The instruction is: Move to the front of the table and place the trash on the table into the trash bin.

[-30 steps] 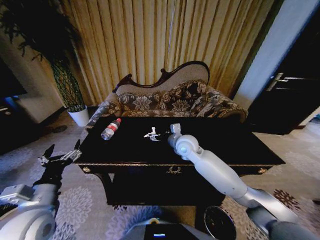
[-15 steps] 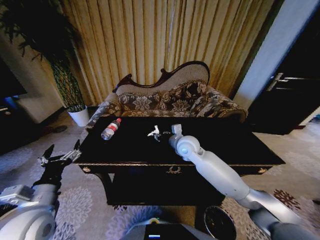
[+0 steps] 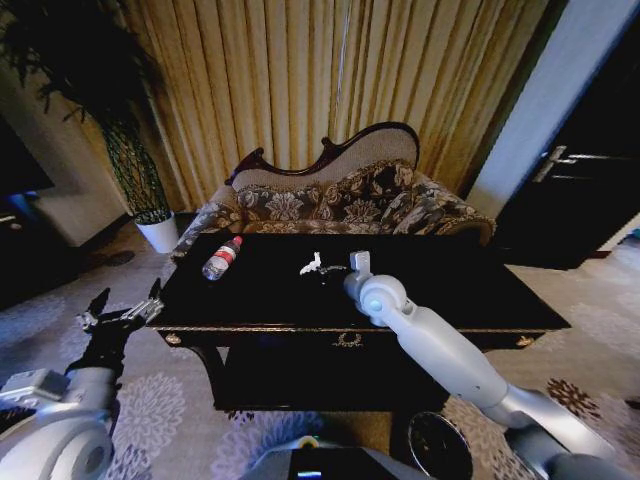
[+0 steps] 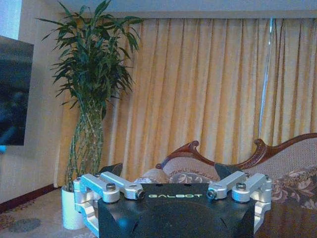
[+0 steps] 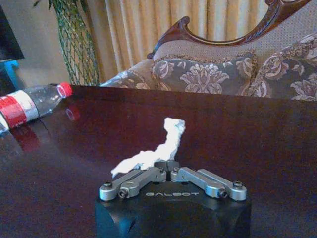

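Right gripper is out over the middle of the table, arm running in from the lower right of the head view. Its jaws are pressed together, pinching a crumpled white paper scrap. In the right wrist view the fingertips meet at frame centre-bottom, and the scrap sticks out of them up and to the left. In the head view the scrap sits at the gripper tip, centre of frame. Can't tell whether the scrap is lifted clear or touching the tabletop.

Clear plastic bottle with red label and red cap lies on its side near the table's left end, centre-left of the head view, well apart from the right gripper. In the right wrist view the bottle is at the left edge, cap toward frame centre.

Trash bin sits on the floor at the bottom of the head view, right of centre, in front of the table.

Left gripper hangs off the table's left front corner, lower left of the head view, jaws spread, holding nothing. The left wrist view shows its fingers wide apart at the bottom of the frame.

Sofa is behind the table; a potted plant is at upper left.
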